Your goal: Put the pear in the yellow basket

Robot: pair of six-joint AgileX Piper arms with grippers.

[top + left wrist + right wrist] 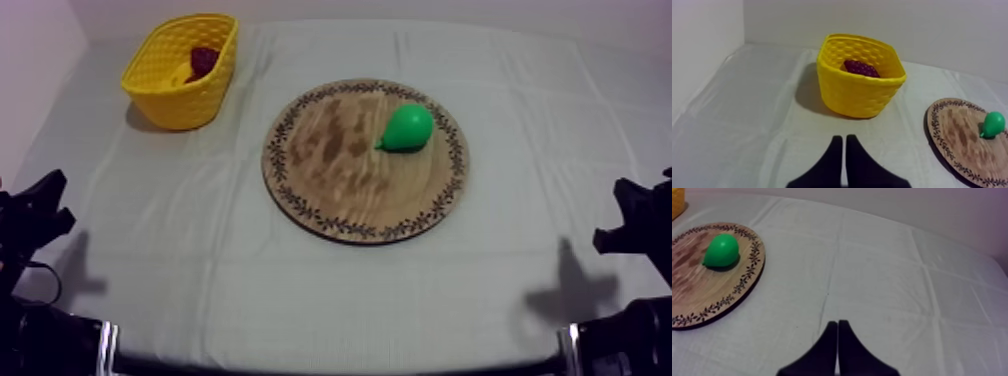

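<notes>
A green pear (pixel 406 127) lies on its side on the round wooden board (pixel 330 190), toward the board's far right part. The yellow basket (pixel 175 92) stands at the table's far left with a bunch of dark red grapes (pixel 203 60) inside. My left gripper (pixel 844 142) is shut on nothing, low at the near left, pointing at the basket (pixel 859 85); grapes (pixel 861 68), board (pixel 957 135) and pear (pixel 992 124) lie ahead. My right gripper (pixel 837 325) is shut on nothing at the near right, well short of the board (pixel 702 293) and pear (pixel 721 250).
Grey-white cloth (pixel 200 250) covers the table, with open room between each arm and the board. A white wall rises behind the basket and along the left side. The left arm (pixel 30 215) and right arm (pixel 640 225) rest low at the table's sides.
</notes>
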